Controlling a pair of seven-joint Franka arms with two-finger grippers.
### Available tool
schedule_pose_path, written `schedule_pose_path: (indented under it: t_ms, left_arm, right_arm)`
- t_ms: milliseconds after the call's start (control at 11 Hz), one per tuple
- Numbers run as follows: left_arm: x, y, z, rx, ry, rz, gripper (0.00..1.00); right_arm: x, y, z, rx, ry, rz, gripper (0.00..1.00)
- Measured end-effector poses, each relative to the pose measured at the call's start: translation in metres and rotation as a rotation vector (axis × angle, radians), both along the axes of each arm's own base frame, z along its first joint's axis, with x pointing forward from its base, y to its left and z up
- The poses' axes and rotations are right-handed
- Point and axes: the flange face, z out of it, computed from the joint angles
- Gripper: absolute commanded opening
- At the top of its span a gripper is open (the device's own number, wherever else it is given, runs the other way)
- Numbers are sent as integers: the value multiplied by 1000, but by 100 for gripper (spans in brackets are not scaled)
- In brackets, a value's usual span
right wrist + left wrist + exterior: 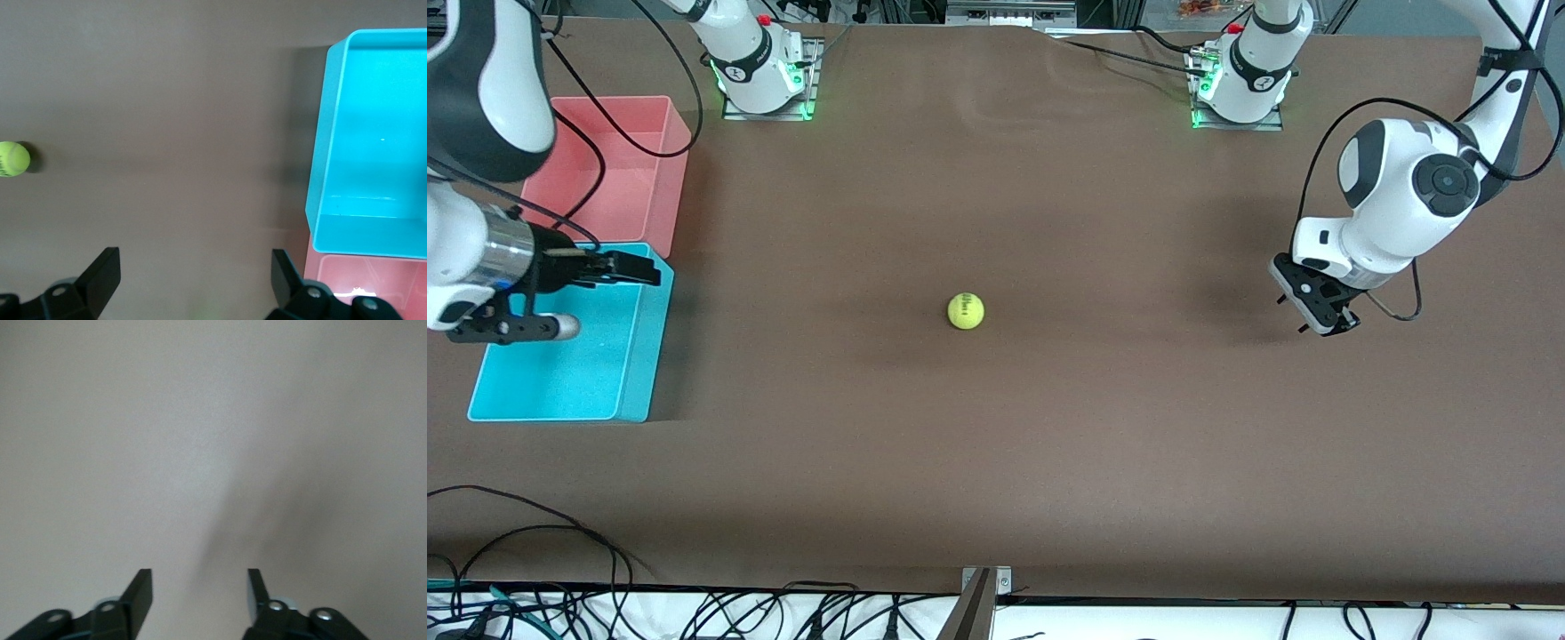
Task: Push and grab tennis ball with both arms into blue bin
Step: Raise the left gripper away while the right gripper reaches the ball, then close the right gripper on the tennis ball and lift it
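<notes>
The tennis ball [965, 311] lies on the brown table near its middle, apart from both grippers; it also shows in the right wrist view [12, 159]. The blue bin [560, 378] stands at the right arm's end of the table and holds nothing; it also shows in the right wrist view [373, 133]. My right gripper [649, 269] hangs over the blue bin's rim, open and empty [193, 267]. My left gripper [1316, 311] hangs low over bare table at the left arm's end, open and empty [199, 587].
A pink bin [618, 178] stands against the blue bin, farther from the front camera; it shows in the right wrist view [360, 287]. Black cables [534, 533] lie along the table's front edge. The arm bases [765, 80] stand at the back edge.
</notes>
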Motion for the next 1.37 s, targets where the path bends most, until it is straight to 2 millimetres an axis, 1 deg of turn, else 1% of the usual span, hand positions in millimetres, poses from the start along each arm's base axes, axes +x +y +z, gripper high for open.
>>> schedule_pose_path:
  t_ms: [91, 365, 456, 548, 639, 730, 913, 1004, 1095, 1186, 1278, 1369]
  left_arm:
    - [-3, 1, 8, 5, -12, 1, 100]
    - [-9, 0, 44, 18, -79, 7, 100]
    - [-9, 4, 60, 21, -108, 25, 100]
    - [-11, 11, 78, 26, -123, 52, 100]
    - [-14, 19, 98, 28, -119, 103, 100]
    - [-15, 26, 120, 29, -104, 162, 100]
    - [-16, 31, 160, 25, -57, 305, 100]
    - [-17, 30, 178, 26, -19, 407, 100]
    - [-19, 27, 199, 30, 16, 505, 100]
    - [-22, 22, 223, 45, 34, 582, 100]
    - [-25, 16, 247, 66, 42, 644, 100]
    - [-31, 15, 266, 83, 62, 700, 100]
  right_arm:
    - [2, 2, -8, -1, 12, 3, 100]
    - [3, 3, -21, -4, 34, 4, 100]
    - [3, 7, -28, -2, 46, 6, 100]
    - [3, 12, -36, -6, 56, -2, 100]
    - [3, 25, -48, -7, 59, -1, 100]
    - [2, 48, -62, -17, 59, -11, 100]
    - [-4, 106, -94, -85, 83, -52, 100]
    - [-8, 127, -111, -116, 103, -46, 100]
    - [-11, 143, -129, -138, 121, -46, 100]
    - [-9, 157, -147, -146, 110, -46, 100]
    - [-9, 176, -167, -165, 92, -54, 100]
    - [-12, 194, -186, -199, 79, -47, 100]
